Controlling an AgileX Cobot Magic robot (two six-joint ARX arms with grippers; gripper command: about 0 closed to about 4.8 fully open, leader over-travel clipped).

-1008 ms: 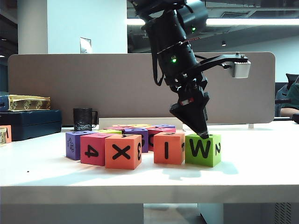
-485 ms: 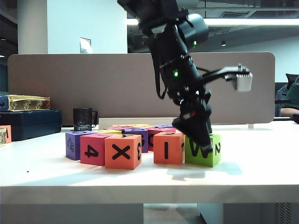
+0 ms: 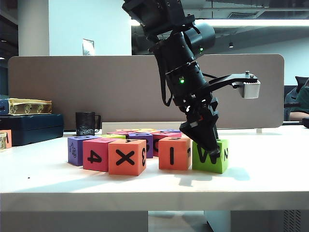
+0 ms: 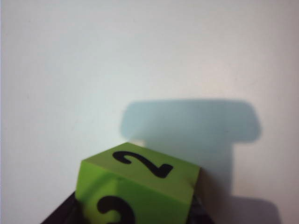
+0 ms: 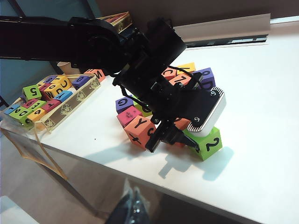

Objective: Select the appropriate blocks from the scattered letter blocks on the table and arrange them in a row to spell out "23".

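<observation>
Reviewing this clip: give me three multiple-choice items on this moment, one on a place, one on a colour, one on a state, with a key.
1. Where is the left gripper?
A. down at the green block
B. above the black mug
C. at the table's front edge

2. What colour is the X block?
A. purple
B. orange
C. green

3. How does the green block stand?
A. stacked on another block
B. on the table
C. lifted clear

Key: 1 A, its fingers straddle the block; 2 B, the exterior view shows orange; 3 B, its base meets the tabletop.
</observation>
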